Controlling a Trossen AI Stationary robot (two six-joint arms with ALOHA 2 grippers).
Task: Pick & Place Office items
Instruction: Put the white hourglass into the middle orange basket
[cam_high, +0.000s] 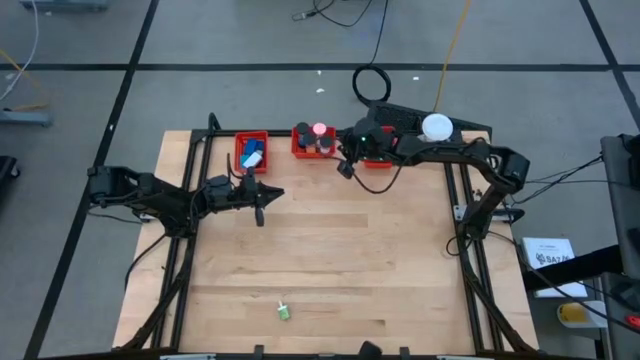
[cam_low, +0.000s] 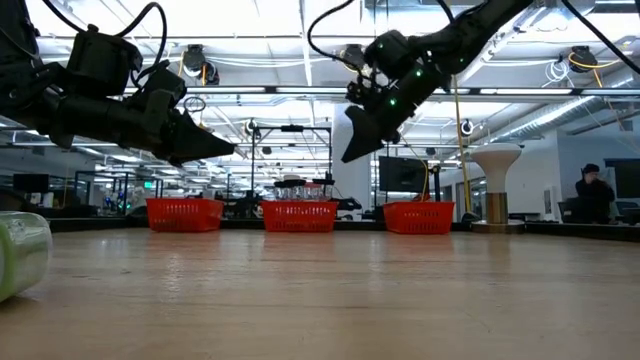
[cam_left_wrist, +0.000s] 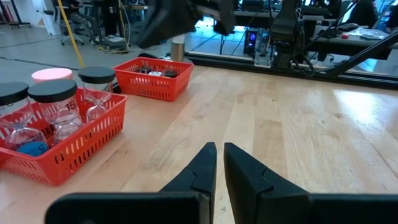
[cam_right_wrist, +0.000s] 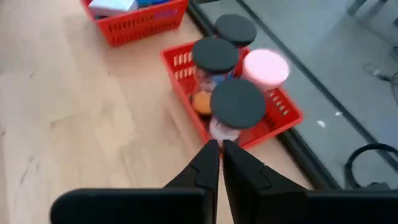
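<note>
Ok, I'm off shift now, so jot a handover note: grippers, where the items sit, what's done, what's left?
Left gripper: shut, empty, raised near the left bin.
Right gripper: shut, empty, raised beside the middle bin.
Done: blue blocks lie in the left bin; lidded jars stand in the middle bin; small dark items fill the right bin.
Left: one green item on the table's near edge.

Pale matt wooden table (cam_high: 330, 270), red plastic lattice bins (cam_left_wrist: 68, 146), clear glossy jars (cam_left_wrist: 56, 118).

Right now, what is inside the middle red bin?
The middle red bin holds four clear jars standing upright: three black-lidded jars and one pink-lidded jar. Something orange shows inside one jar; the lids cover most other contents.
</note>
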